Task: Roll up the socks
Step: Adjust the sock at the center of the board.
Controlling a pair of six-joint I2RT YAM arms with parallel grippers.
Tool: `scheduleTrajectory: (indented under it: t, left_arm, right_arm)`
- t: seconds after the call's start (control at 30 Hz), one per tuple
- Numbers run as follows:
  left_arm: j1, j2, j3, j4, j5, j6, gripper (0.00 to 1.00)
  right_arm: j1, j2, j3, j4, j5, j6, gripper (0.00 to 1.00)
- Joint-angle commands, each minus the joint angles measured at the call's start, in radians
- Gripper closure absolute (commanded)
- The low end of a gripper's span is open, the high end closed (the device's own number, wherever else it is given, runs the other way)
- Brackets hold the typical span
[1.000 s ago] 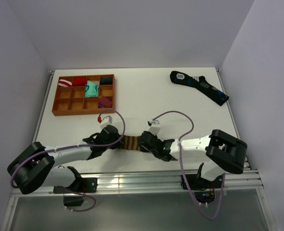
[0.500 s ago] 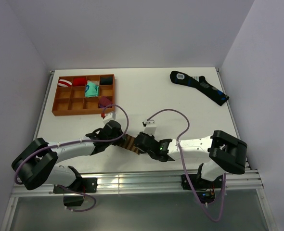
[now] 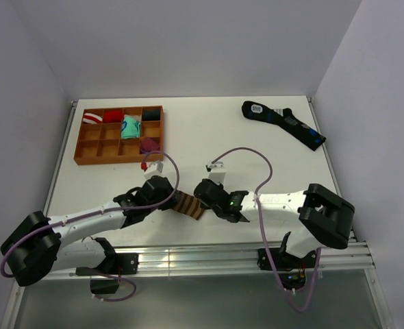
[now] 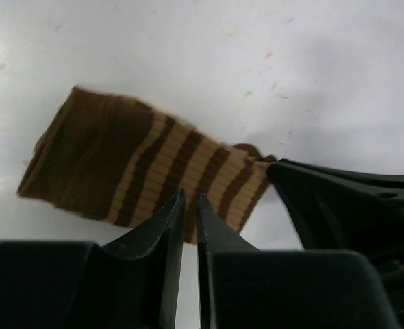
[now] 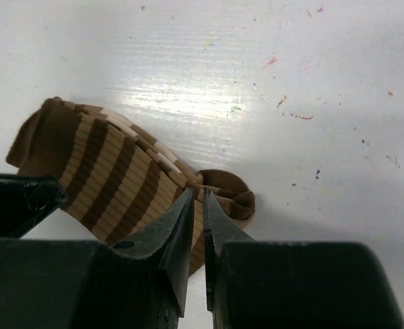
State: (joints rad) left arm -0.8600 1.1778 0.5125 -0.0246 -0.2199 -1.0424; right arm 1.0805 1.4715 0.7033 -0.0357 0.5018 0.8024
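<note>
Closest to the arm bases, near the front edge of the white table (image 3: 209, 130), the brown striped sock (image 3: 187, 204) is held up off the surface between the two grippers, which grip it from opposite sides. The left gripper (image 3: 169, 200) comes in from the left. In its wrist view the fingers (image 4: 169, 218) are pinched almost together on the near edge of the sock (image 4: 140, 164), about midway along the striped part. The right gripper (image 3: 202, 199) comes in from the right. Its fingers (image 5: 181, 218) are clenched on the sock (image 5: 113, 178) right where one end curls over into a small fold. The plain brown end points away from that fold.

Further back on the left sits a wooden divider tray (image 3: 113, 161). It holds a purple roll (image 3: 149, 144) in a near compartment, a teal roll (image 3: 129, 127) behind it, and along the back row a red-and-white roll (image 3: 90, 118), a red roll (image 3: 113, 116) and a dark roll (image 3: 150, 114).

Farthest away, at the back right of the table, a black-and-blue sock (image 3: 284, 123) lies stretched out on a diagonal, well apart from everything else.
</note>
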Motion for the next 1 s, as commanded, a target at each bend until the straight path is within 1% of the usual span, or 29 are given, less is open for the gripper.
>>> scheduleTrajectory:
  t: [0.0, 0.1, 0.2, 0.33, 0.43, 0.57, 0.6, 0.73, 0.77, 0.87, 0.97]
  left_arm:
    - [-0.014, -0.020, -0.058, -0.022, -0.036, -0.065, 0.83]
    - [-0.014, -0.001, -0.091, -0.011, -0.041, -0.084, 0.83]
    - [-0.011, 0.037, -0.075, -0.006, -0.055, -0.076, 0.83]
    - [0.006, 0.094, -0.043, 0.014, -0.050, -0.044, 0.83]
    - [0.035, 0.147, -0.013, 0.017, -0.036, -0.012, 0.83]
    - [0.076, 0.200, 0.040, 0.017, -0.015, 0.034, 0.82]
    - [0.084, 0.212, 0.056, 0.043, -0.010, 0.044, 0.82]
    - [0.119, 0.255, 0.104, 0.048, 0.019, 0.096, 0.81]
    - [0.124, 0.259, 0.110, 0.046, 0.019, 0.100, 0.81]
    - [0.130, 0.263, 0.116, 0.045, 0.031, 0.108, 0.81]
    - [0.130, 0.229, 0.093, 0.046, 0.030, 0.114, 0.79]
  right_arm:
    - [-0.013, 0.032, 0.022, 0.031, -0.003, -0.034, 0.83]
    - [-0.022, 0.061, 0.012, 0.066, -0.008, -0.034, 0.83]
    - [-0.021, 0.076, -0.008, 0.079, -0.022, -0.019, 0.84]
    - [-0.017, 0.035, -0.070, 0.123, -0.049, 0.020, 0.85]
    - [0.004, -0.006, -0.116, 0.135, -0.068, 0.047, 0.85]
    - [0.059, -0.049, -0.154, 0.123, -0.063, 0.107, 0.85]
    - [0.088, -0.057, -0.162, 0.129, -0.068, 0.122, 0.85]
    - [0.174, -0.071, -0.151, 0.119, -0.042, 0.184, 0.85]
    - [0.186, -0.066, -0.137, 0.087, -0.036, 0.195, 0.85]
    - [0.191, -0.063, -0.143, 0.071, -0.017, 0.198, 0.85]
    - [0.184, -0.086, -0.146, 0.054, 0.017, 0.182, 0.84]
